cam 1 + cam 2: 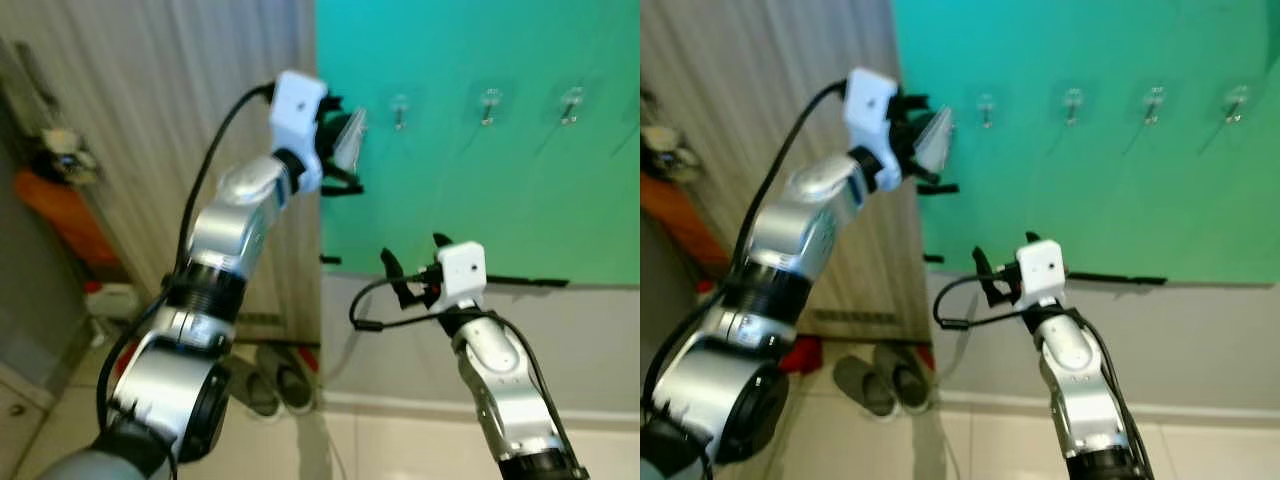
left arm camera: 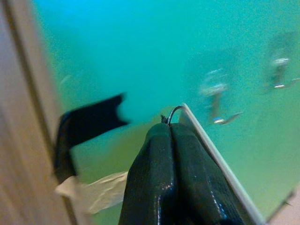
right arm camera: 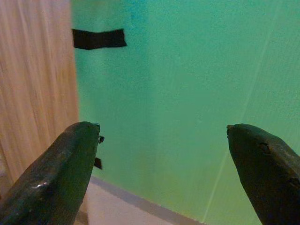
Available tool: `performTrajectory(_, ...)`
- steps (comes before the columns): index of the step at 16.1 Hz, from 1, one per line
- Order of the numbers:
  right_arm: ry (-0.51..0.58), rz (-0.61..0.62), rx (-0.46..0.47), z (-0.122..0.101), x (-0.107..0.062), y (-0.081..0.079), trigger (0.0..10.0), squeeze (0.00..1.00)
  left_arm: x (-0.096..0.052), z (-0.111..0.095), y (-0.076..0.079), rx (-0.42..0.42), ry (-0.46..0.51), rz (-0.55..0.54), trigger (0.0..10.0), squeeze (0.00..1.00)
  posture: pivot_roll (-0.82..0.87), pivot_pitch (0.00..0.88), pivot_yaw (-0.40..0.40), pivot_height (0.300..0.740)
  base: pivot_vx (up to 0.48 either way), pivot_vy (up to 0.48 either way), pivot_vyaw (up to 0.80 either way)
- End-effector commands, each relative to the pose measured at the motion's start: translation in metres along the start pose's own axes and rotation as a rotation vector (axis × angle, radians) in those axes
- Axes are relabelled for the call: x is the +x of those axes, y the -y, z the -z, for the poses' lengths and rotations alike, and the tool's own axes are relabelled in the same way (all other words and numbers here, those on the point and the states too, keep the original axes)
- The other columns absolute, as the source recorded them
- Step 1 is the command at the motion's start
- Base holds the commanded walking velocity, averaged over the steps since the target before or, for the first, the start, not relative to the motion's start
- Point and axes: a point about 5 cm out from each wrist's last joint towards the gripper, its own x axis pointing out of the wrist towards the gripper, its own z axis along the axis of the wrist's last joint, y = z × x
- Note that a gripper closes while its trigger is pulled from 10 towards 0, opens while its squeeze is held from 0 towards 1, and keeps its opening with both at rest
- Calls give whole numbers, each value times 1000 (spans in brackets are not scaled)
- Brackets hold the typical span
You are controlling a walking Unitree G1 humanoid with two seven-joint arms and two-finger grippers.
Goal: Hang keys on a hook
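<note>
Right now your left gripper [image 2: 169, 129] is raised high in front of the green wall panel [image 1: 520, 190], near its left edge, with its fingers [image 2: 154, 168] pressed together on a thin wire key ring [image 2: 174, 111] that peeks out just past their tips; a flat pale tag [image 1: 350, 140] hangs from the same pinch, and you cannot make out individual keys in the blur. A row of small clear hooks [image 1: 399, 108] runs across the upper part of the panel, and the leftmost one sits just beside the tag, at about the same height but apart from it. Your right gripper [image 3: 164, 136] hovers lower against the panel, near its bottom edge, with its fingers [image 3: 56, 173] spread wide and nothing between them, so it looks idle for this step. Strips of black tape [image 3: 98, 38] hold the panel at its left edge against the wood-grain wall [image 1: 150, 130], and a pair of slippers [image 1: 272, 378] lies on the floor below that edge. You appear to be on the approach, with the ring carried up but not yet hung. The next move calls for sliding the left gripper further along the panel toward the leftmost hook, bringing the ring's loop over the hook's tip, and lowering slightly before letting go; the blur suggests slowing down first.
</note>
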Motion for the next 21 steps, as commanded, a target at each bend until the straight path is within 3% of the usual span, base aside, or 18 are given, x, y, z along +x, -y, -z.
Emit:
performTrajectory(1,21,3,5,-7,0,1,10000,0,3,-4,2,14,-7,25,10000,0,-57,0,82,740,0,0,0)
performTrajectory(4,10,13,11,-4,-5,0,10000,0,1,8,1,73,-75,28,10000,0,-68,0,94,740,0,0,0)
performTrajectory(7,3,12,11,-3,-7,0,10000,0,-9,22,4,320,-167,87,10000,0,-71,0,96,740,0,0,0)
performTrajectory(8,1,13,11,-3,-8,0,10000,0,-11,23,5,333,-171,98,10000,0,-71,0,96,740,0,0,0)
performTrajectory(11,-4,7,13,-2,-8,0,10000,0,-16,23,12,265,-153,149,10000,0,-66,0,92,740,0,0,0)
performTrajectory(13,11,-16,23,-4,-7,-4,10000,0,-14,11,16,101,-92,174,10000,0,-65,0,90,740,0,0,0)
performTrajectory(17,34,-62,19,-7,-9,-8,10000,0,-8,-4,21,-33,-51,187,10000,0,-71,0,96,740,0,0,0)
performTrajectory(21,29,-66,28,-5,-9,-10,10000,0,-3,-7,27,14,-69,160,10000,0,-72,0,102,740,0,0,0)
